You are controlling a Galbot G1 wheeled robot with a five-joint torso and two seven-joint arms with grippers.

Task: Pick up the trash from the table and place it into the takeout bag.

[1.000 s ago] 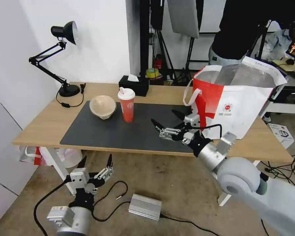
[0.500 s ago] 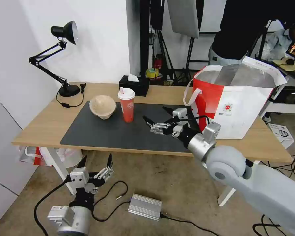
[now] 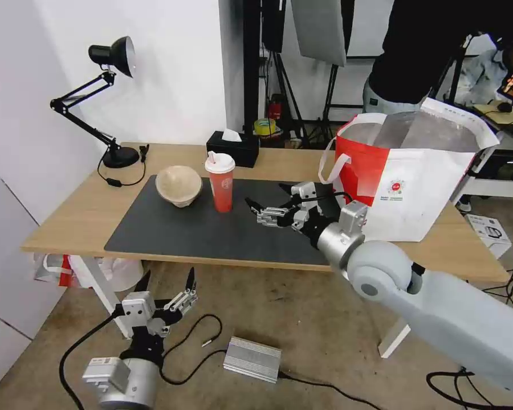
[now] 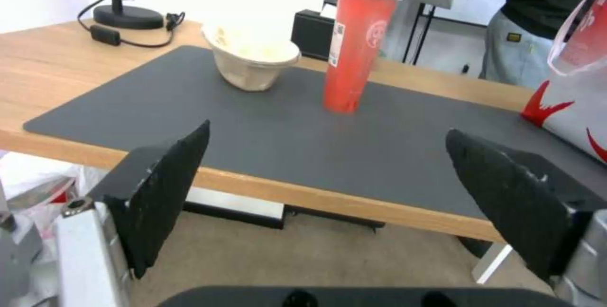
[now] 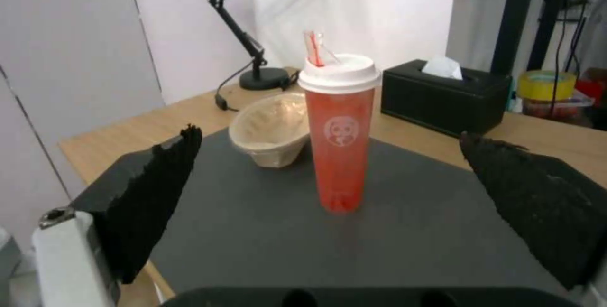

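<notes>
A tall red cup with a white lid stands on the dark grey mat of the table. Left of it a beige pulp bowl lies tilted. My right gripper is open above the mat, just right of the cup, fingers pointing at it. In the right wrist view the cup stands centred between the open fingers, with the bowl behind. The takeout bag stands open at the table's right. My left gripper hangs open below the table's front edge; its view shows the cup and bowl.
A black desk lamp stands at the back left and a black tissue box behind the cup. A silver box and cables lie on the floor. A red-and-white plastic bag sits under the table. A person stands behind the bag.
My right arm has moved left across the mat from beside the takeout bag toward the red cup, gripper still open. The left arm has not moved.
</notes>
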